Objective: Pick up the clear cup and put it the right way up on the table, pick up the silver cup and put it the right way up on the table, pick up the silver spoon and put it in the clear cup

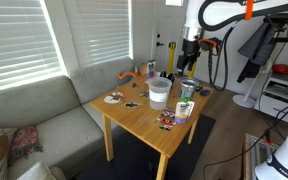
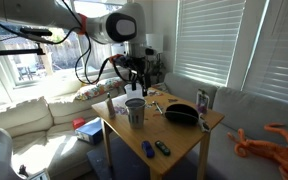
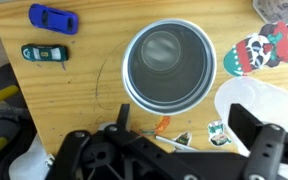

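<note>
While the table point(image 1: 139, 113) is carrying a scatter of small items, the gripper point(image 2: 134, 78) is hanging above it, its fingers spread wide and gripping nothing. Directly beneath it, the metal cup point(image 3: 168, 62) is standing upright on the wood, mouth open to the wrist camera. A blue toy car point(image 3: 52, 17) is lying well apart from the cup.

Upright metal cup point(image 1: 158, 92) on table point(image 1: 144, 120)
</note>
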You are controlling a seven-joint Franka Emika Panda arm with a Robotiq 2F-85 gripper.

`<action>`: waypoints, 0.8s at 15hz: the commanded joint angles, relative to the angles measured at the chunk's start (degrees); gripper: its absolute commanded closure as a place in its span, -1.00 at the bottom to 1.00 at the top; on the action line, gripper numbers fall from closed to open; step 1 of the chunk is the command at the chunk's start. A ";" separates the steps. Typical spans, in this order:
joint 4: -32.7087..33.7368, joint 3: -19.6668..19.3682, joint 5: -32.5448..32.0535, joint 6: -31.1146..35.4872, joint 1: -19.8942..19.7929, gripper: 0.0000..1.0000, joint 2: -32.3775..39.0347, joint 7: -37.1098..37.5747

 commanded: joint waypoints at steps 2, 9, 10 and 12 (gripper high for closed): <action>0.71 -0.92 1.02 -0.17 -0.35 -1.00 -1.51 -0.96; 1.11 -1.25 1.06 0.85 -0.38 -1.00 -1.45 -2.08; 1.88 -1.48 -0.07 2.95 -0.64 -1.00 -0.33 -2.98; 3.78 -2.21 -0.95 7.02 -0.82 -1.00 1.88 -6.79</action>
